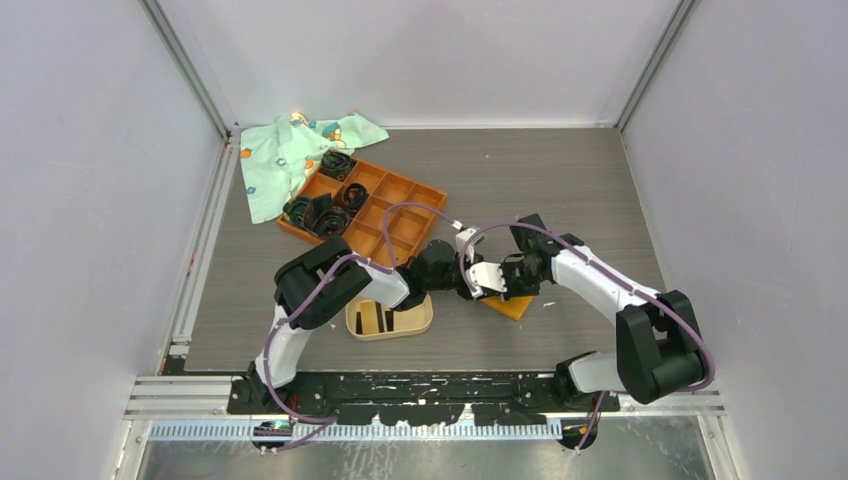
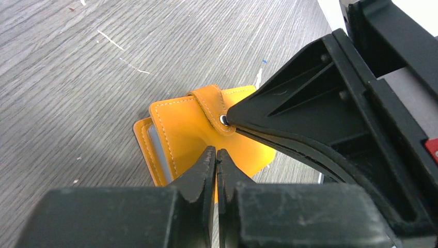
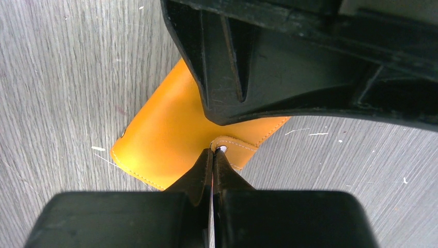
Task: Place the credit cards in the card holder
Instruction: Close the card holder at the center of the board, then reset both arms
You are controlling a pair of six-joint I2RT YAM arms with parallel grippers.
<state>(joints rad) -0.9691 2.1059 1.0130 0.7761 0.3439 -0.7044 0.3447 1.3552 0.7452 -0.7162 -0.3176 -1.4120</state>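
Observation:
The beige oval tray sits near the table's front, left of both grippers. The flat orange wallet point(image 1: 510, 305) lies closed on the table; it also shows in the left wrist view point(image 2: 181, 124) and the right wrist view point(image 3: 160, 134). No credit cards show; only a pale edge peeks from the wallet's side. My left gripper point(image 1: 480, 292) point(image 2: 216, 151) is shut, its tips down on the wallet's face. My right gripper point(image 1: 512, 290) point(image 3: 213, 151) is shut at the wallet's snap strap point(image 3: 235, 150), seemingly pinching its end.
A large orange grid tray point(image 1: 400, 225) stands at the back left, with black coiled bands point(image 1: 325, 215) in some cells. A patterned green cloth point(image 1: 290, 150) lies behind it. Metal frame rails run along the table's left and front edges.

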